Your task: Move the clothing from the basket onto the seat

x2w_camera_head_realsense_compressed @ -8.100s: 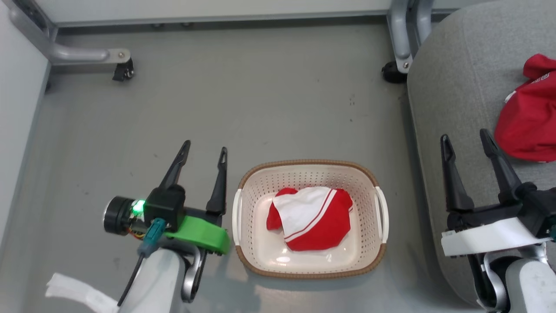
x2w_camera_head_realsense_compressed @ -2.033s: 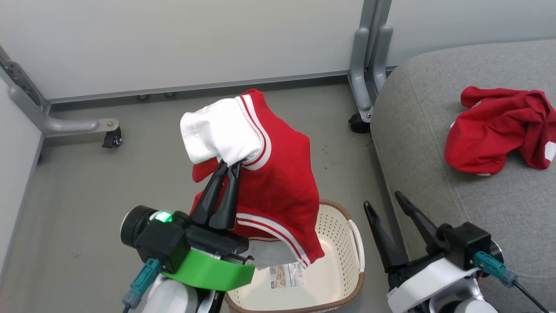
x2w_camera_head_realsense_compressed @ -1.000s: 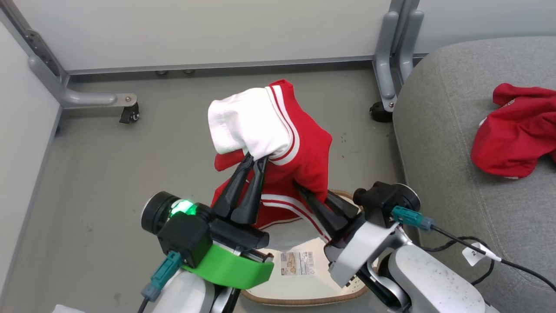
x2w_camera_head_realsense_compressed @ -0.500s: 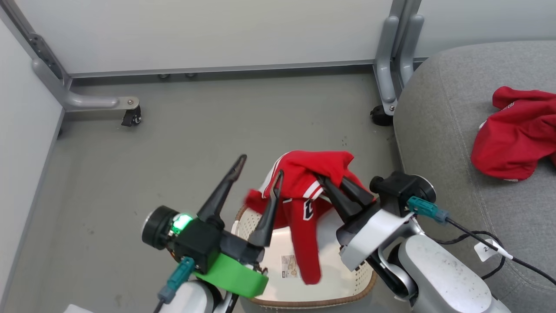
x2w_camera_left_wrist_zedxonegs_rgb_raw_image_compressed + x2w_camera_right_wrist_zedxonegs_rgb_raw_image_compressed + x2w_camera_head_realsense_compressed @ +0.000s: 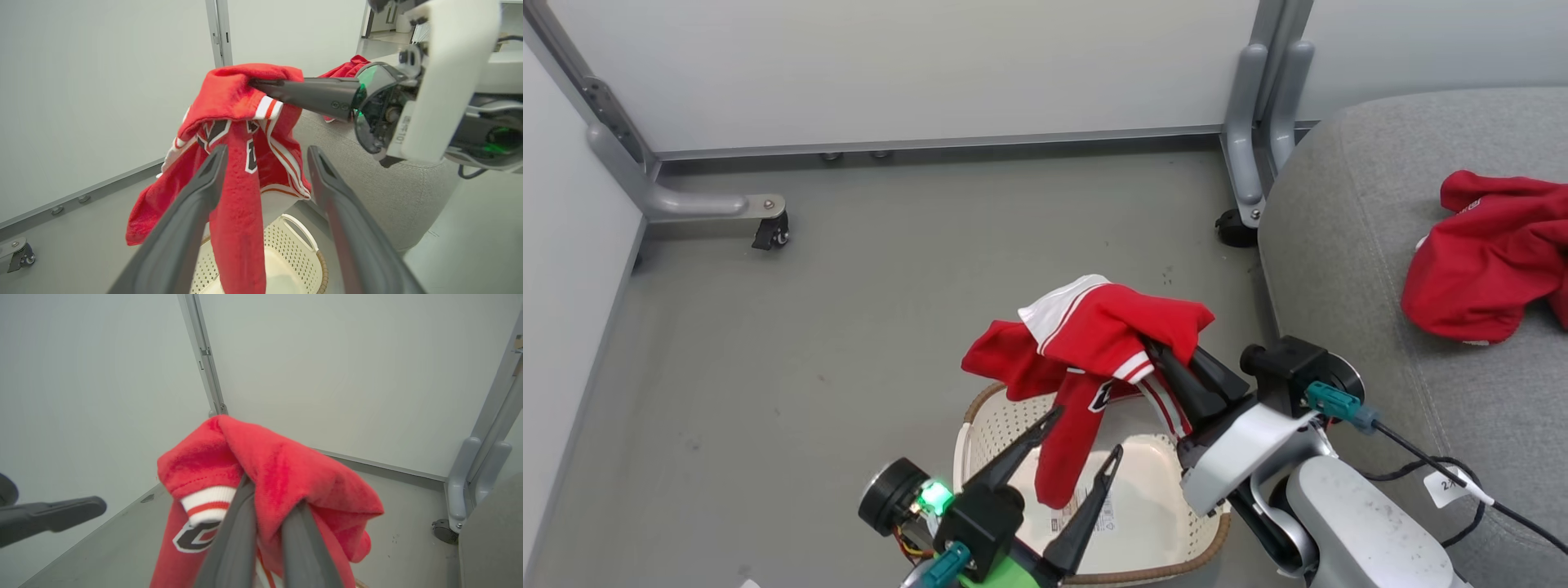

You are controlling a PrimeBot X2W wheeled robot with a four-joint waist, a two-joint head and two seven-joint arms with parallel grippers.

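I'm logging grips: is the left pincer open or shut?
Open: the left pincer has its fingers wide apart; the right pincer alone grips the red jersey.

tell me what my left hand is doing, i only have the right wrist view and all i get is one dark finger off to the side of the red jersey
observer: Your left hand is open, with its two fingers spread wide and nothing clamped between them. The red and white fabric garment hangs just beyond them.
operator: where's the basket
observer: The cream perforated plastic basket sits on the grey floor, directly below the hanging garment.
operator: anything lying on the seat
observer: Yes, a second red fabric garment lies crumpled on the large grey woven seat cushion.
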